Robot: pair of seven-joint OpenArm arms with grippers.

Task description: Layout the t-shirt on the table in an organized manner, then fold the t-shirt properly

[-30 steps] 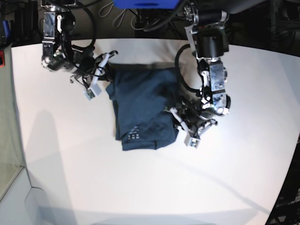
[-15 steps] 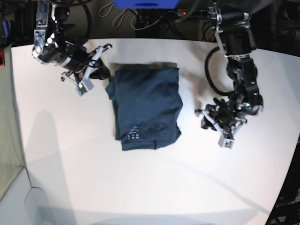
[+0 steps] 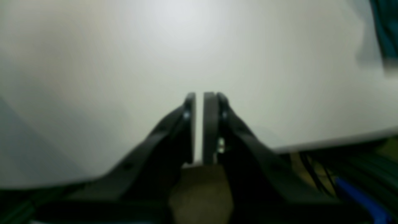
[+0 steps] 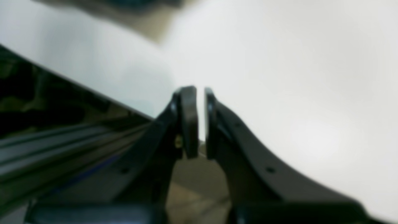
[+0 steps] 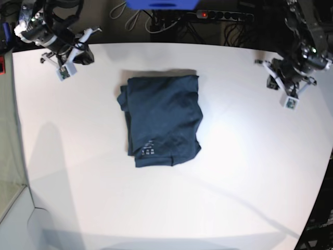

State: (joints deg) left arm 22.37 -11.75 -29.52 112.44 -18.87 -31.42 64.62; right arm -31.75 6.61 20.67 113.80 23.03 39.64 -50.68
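Observation:
The dark navy t-shirt (image 5: 162,121) lies folded into a compact rectangle on the middle of the white table (image 5: 166,208), its small white label mark near the front edge. My left gripper (image 5: 270,75) hovers over the table's far right corner, well clear of the shirt. In the left wrist view the left gripper (image 3: 199,97) is shut with nothing between its fingers, and a blurred edge of the t-shirt (image 3: 385,31) shows at top right. My right gripper (image 5: 87,47) is at the far left corner. The right wrist view shows the right gripper (image 4: 201,93) shut and empty over bare table (image 4: 295,77).
Behind the table's far edge lie a power strip (image 5: 221,15), tangled cables (image 5: 156,23) and a blue object (image 5: 161,4). The table's curved edge (image 5: 317,198) runs down the right side. A dark gap beyond the table edge (image 4: 46,102) shows in the right wrist view.
Both arms have pulled away from the shirt to the far corners of the table. The left gripper was open beside the shirt's right edge and is now shut. The shirt stays folded.

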